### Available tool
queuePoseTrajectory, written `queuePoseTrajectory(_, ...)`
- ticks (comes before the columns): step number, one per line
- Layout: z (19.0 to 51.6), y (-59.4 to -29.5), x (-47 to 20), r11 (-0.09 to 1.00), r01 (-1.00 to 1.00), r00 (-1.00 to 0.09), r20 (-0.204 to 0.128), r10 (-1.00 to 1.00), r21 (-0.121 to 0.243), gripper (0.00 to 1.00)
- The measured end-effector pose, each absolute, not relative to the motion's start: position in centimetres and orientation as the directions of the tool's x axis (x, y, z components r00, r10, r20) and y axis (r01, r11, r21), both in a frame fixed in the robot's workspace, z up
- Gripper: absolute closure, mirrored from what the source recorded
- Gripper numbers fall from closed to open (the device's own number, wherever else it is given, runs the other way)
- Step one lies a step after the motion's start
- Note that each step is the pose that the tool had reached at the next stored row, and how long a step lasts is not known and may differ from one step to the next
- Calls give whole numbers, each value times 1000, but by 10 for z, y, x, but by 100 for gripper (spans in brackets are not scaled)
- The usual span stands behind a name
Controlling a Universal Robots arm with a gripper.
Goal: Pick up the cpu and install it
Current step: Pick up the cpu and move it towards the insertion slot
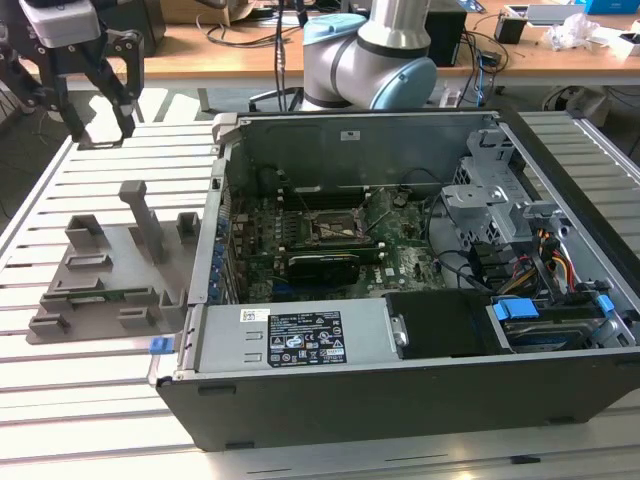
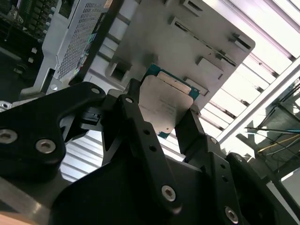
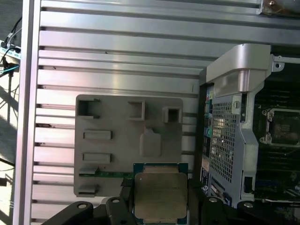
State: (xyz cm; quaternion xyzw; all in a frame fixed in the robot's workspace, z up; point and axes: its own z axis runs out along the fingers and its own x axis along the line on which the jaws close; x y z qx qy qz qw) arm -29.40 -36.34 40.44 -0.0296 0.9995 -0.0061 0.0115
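Silver-topped cpu (image 3: 161,197) is clamped by the black gripper (image 2: 163,112), fingers (image 2: 140,131) closed on its edges, held near grey tray (image 1: 110,265), beside computer case (image 1: 400,400).

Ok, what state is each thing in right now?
gripper, shut on the cpu.
cpu, held, lifted clear of the tray.
tray, flat on the table.
stick, lying in a tray slot.
case, open, side panel off.
socket, looks empty.
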Motion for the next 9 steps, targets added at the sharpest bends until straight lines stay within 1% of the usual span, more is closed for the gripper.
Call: queuePoseTrajectory(9,395,-363,-270,998,-59,-998,-23,-59,-13,45)
